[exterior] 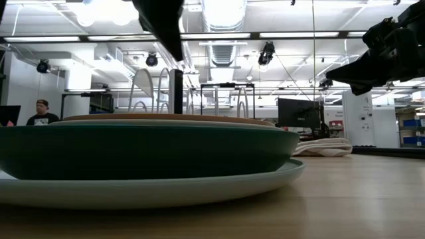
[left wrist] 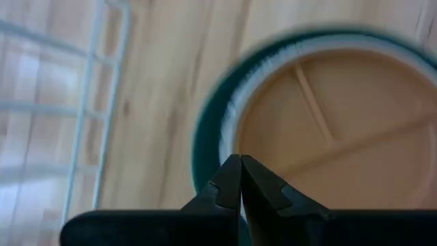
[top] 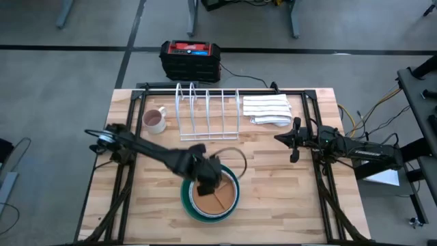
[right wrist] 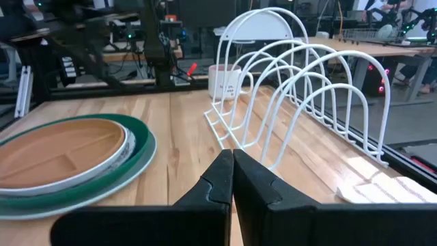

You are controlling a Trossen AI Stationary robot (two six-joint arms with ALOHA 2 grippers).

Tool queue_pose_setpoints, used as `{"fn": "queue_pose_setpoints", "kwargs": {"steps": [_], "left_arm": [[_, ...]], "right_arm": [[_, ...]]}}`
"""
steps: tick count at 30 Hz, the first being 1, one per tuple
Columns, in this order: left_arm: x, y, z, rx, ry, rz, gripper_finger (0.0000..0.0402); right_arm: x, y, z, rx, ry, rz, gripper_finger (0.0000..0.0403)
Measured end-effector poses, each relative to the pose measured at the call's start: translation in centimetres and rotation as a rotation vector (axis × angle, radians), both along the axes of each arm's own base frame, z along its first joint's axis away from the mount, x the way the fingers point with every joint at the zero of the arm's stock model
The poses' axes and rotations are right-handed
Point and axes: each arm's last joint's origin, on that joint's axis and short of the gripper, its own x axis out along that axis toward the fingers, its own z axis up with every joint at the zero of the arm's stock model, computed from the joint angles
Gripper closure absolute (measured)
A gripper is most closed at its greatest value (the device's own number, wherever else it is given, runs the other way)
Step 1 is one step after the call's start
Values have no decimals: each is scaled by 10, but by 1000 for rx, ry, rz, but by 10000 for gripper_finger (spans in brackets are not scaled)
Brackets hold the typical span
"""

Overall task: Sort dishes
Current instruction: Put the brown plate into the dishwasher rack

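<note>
The dishes lie in one stack (top: 225,205) on the near middle of the table. A small brown plate with dividing ridges (left wrist: 341,137) is on top, over a white-rimmed plate, a dark green plate (exterior: 146,149) and a pale mint plate (exterior: 199,189) that rests on the wood. The stack also shows in the right wrist view (right wrist: 61,147). My left gripper (left wrist: 240,160) is shut and empty, and hovers over the stack's far left rim (top: 205,184). My right gripper (right wrist: 232,156) is shut and empty, above the table's right side (top: 280,139).
An empty white wire dish rack (top: 208,109) stands at the far middle. A pinkish mug (top: 154,121) is to its left and a folded white striped cloth (top: 268,109) to its right. Bare wood lies between the stack and the right arm. A person sits in the room beyond (exterior: 41,113).
</note>
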Motion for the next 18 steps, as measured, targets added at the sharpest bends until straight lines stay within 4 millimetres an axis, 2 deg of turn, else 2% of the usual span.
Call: {"fn": "queue_pose_setpoints", "kwargs": {"steps": [4,9,15,18], "left_arm": [[-4,-24,-3,0,37,53,401],[-15,-45,-7,-28,10,160,401],[-22,-54,-12,14,-56,246,401],[-26,-53,-23,51,-61,285,401]], "right_arm": [[1,0,-1,-20,19,2,403],[1,0,-2,-23,24,-3,403],[1,0,-2,-22,25,-3,403],[1,0,-2,-22,26,-3,403]]}}
